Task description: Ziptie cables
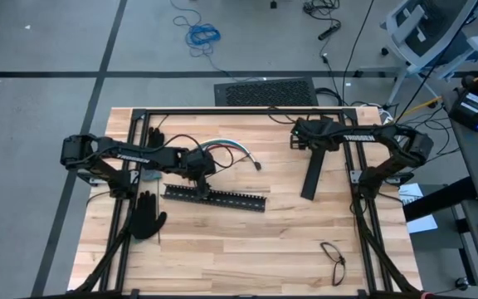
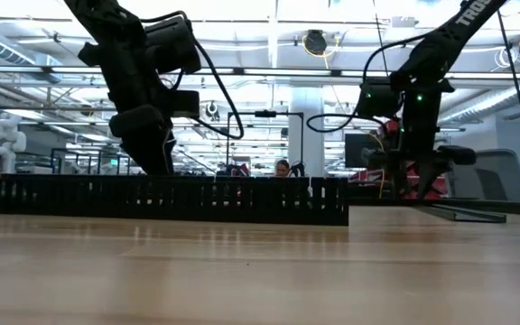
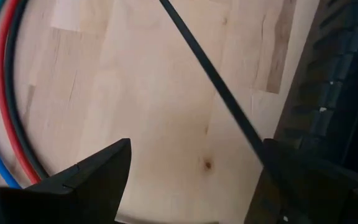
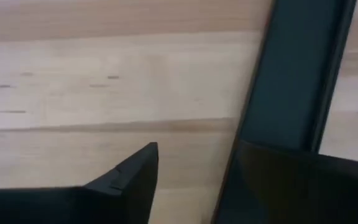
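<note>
The cables point(image 1: 226, 149), a curved bundle of red, blue, white and dark wires, lie on the wooden table behind a black slotted bar point(image 1: 214, 197). My left gripper point(image 1: 199, 170) stands open and low over the table between the bundle and the bar. In the left wrist view, the cables point(image 3: 8, 93) curve past one finger. A thin dark ziptie point(image 3: 210, 81) runs slantwise up to the other finger. My right gripper point(image 1: 309, 141) is open at the far right, over the far end of a flat black bar point(image 1: 311, 178). My left gripper has the ziptie's near end point(image 3: 253, 140) running in under one of its fingers point(image 3: 303, 180); I cannot tell whether that finger touches it. My right gripper has one finger point(image 4: 291, 180) in front of the flat bar point(image 4: 297, 68); I cannot tell whether they touch.
Black gloves lie at the left point(image 1: 145, 218) and far left point(image 1: 154, 137). A thin dark loop point(image 1: 333, 262) lies near the front right. A black frame point(image 1: 222, 110) runs round the table's edges. In the low view the slotted bar point(image 2: 170, 199) stands in front of my left gripper.
</note>
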Robot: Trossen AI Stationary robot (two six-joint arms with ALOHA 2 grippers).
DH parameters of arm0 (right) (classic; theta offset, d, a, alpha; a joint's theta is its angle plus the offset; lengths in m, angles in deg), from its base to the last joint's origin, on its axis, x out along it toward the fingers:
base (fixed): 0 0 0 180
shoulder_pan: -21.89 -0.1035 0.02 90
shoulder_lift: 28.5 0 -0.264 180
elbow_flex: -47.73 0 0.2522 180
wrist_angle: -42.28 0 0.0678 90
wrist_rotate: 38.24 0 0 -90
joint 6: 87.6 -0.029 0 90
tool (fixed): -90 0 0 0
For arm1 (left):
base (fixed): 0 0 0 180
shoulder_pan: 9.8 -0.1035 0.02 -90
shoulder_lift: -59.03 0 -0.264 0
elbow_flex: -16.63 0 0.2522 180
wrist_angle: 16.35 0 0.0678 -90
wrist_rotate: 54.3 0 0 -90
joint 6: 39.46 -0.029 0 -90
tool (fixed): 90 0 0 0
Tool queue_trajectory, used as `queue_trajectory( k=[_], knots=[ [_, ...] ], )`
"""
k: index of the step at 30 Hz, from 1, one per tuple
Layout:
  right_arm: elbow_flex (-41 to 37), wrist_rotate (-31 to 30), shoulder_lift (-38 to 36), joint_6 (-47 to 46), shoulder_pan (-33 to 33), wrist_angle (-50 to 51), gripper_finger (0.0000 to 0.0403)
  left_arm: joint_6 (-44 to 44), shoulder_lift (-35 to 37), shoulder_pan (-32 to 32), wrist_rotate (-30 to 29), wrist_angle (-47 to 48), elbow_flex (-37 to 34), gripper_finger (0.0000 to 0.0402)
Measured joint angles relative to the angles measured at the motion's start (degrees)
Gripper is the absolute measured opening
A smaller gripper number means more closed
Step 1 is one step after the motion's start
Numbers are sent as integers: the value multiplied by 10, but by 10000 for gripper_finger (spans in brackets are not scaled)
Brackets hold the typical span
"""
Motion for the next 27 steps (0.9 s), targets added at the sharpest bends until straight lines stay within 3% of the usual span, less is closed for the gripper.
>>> queue_trajectory(
  k=[8, 10, 15, 19, 22, 27],
  knots=[
    [-5, -51, 12, -35, 40, 49, 220, 1, 2, -2, 0, 7, 0, 357],
    [-15, -63, 11, -39, 53, 25, 215, 6, 2, -2, 0, 7, 0, 357],
    [-27, -29, 11, -37, 67, -48, 211, 20, 2, -1, 0, 7, 0, 357],
    [-28, -42, 18, -53, 74, -49, 207, 31, 2, -1, 0, 7, 0, 357],
    [-53, -44, 37, -66, 91, -75, 184, 31, 2, -2, 0, 12, 3, 357],
    [-92, -59, 56, -86, 93, -151, 103, 31, 2, -1, 0, 22, 12, 357]
  ],
)
